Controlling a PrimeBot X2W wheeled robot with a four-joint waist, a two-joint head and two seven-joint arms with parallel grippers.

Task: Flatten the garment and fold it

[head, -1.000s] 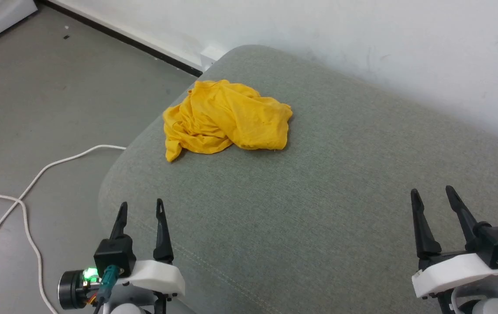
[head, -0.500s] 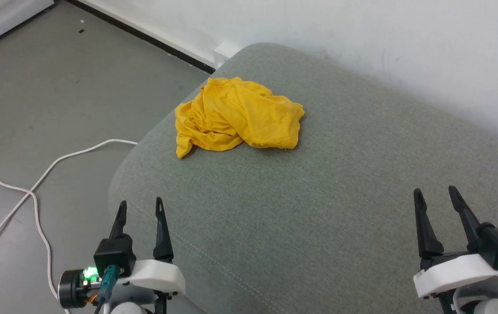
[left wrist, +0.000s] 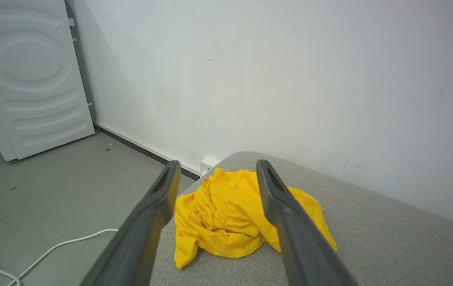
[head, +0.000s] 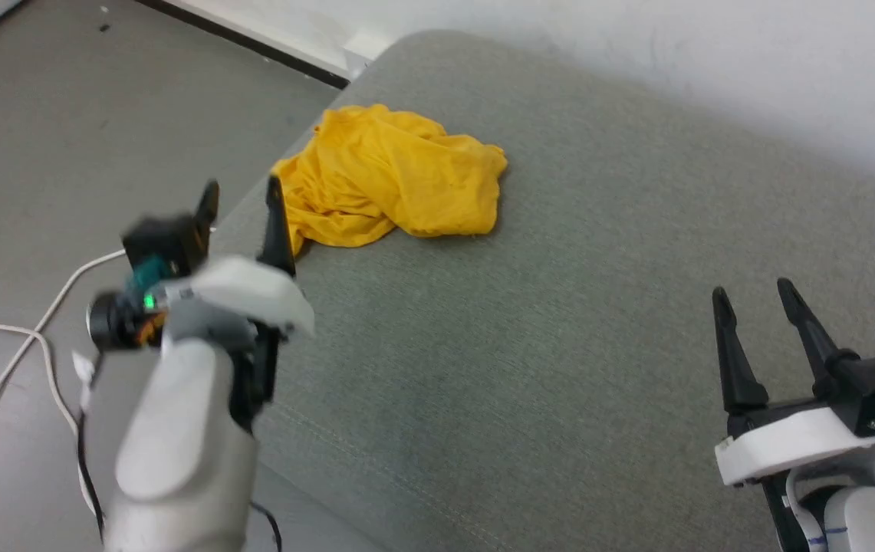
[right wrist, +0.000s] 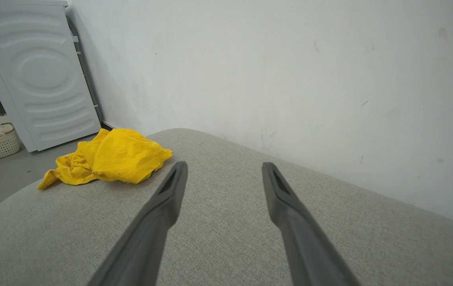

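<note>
Finding the garment (head: 391, 180) heaped and crumpled near the far left corner of the grey cushion (head: 560, 307). Left claw (head: 242, 188) raised just short of it, fingers spread wide, empty. Right claw (head: 751, 291) well apart at lower right, likewise wide and empty.

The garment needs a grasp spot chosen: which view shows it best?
Head view: the garment lies almost wholly visible from above. Left wrist view: the left tool crosses it. Right wrist view: low, side-on.

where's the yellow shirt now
In the head view the garment lies crumpled at the far left edge of the grey cushion, just beyond the left gripper.
</note>
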